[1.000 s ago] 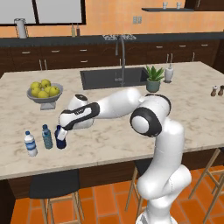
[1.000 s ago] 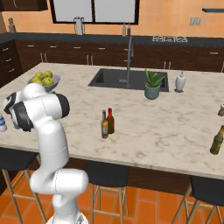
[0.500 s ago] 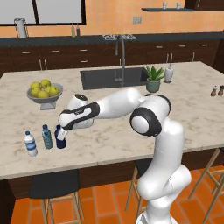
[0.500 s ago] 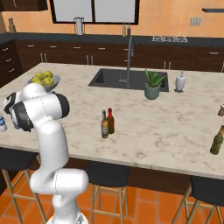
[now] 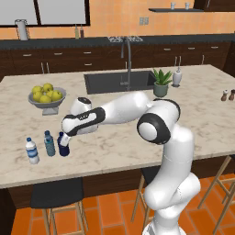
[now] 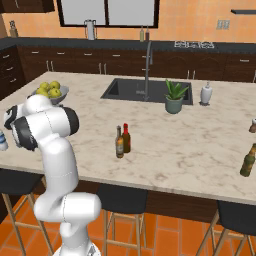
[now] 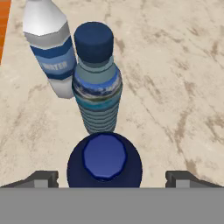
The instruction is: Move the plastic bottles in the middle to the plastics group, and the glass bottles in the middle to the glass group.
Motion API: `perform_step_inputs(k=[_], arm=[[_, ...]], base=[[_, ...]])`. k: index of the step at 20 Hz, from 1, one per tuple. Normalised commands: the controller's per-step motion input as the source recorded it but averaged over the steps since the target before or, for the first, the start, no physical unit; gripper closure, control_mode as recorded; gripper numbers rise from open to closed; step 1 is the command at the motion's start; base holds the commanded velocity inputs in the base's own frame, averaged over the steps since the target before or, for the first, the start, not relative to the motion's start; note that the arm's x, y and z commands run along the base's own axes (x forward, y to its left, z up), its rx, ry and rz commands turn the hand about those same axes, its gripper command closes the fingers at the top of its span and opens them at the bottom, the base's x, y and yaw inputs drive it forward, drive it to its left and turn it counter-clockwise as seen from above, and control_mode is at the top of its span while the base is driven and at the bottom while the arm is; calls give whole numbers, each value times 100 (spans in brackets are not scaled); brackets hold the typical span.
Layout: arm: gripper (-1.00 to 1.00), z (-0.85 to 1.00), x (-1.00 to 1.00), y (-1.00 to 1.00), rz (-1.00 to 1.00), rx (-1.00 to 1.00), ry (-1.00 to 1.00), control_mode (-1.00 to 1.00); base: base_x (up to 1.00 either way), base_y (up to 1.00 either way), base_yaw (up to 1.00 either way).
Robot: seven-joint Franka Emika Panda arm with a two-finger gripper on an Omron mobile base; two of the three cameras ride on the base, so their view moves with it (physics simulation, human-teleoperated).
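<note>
- Left base view: at the lower left of the frame the navy bottle stands on the tabletop just beside the teal water bottle and the clear water bottle. The pincer is at its top; the plastic part looks almost done.
- Right base view: at the centre the brown red-capped bottle waits beside another brown bottle, so the glass part is left.
- Hand view: the pincer's fingers stand wide apart on both sides of the navy bottle, not touching it. The bottle's base is hidden.

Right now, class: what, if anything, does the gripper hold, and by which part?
Nothing. The gripper is open, fingertips apart on either side of the navy bottle, which stands beside the teal water bottle.
</note>
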Motion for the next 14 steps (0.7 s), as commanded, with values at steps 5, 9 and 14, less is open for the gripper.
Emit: perform_step_inputs(k=[5,9,14], arm=[[-100,68,-22,0,0,-1,-1,-100],[-100,84,-35,-1,0,0,0,-100],[-100,40,-30,-20,-12,-3,3,-100]], base=[[0,0,0],[0,0,0],[0,0,0]])
